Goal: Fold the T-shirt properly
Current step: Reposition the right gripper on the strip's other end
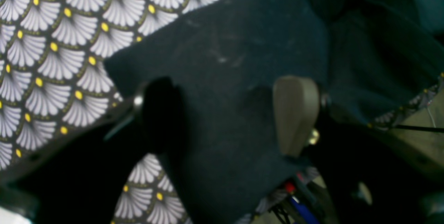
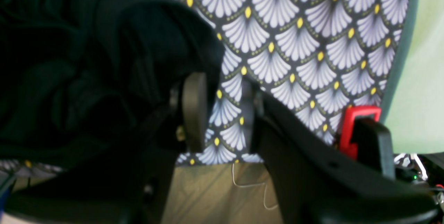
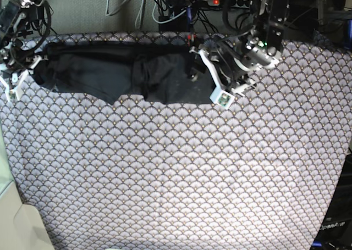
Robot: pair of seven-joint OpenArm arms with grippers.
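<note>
The dark charcoal T-shirt [image 3: 126,77] lies stretched in a crumpled band along the table's far edge. My left gripper [image 1: 225,113] is at its right end [image 3: 209,77]. It is open, its jaws wide apart, with a flat flap of the T-shirt [image 1: 222,61] lying between the fingers. My right gripper [image 2: 225,113] is at the shirt's left end [image 3: 14,79]. It too is open, and only tablecloth shows in the gap between its fingers. Bunched T-shirt cloth [image 2: 104,61] drapes against the outside of its tan-padded finger [image 2: 194,113].
The scallop-patterned tablecloth [image 3: 176,173] covers the whole table. Cables and a power strip [image 3: 220,1] run behind the far edge. A red clip [image 2: 357,127] sits at the table's edge. Bare wood [image 2: 215,189] shows beyond the cloth's edge.
</note>
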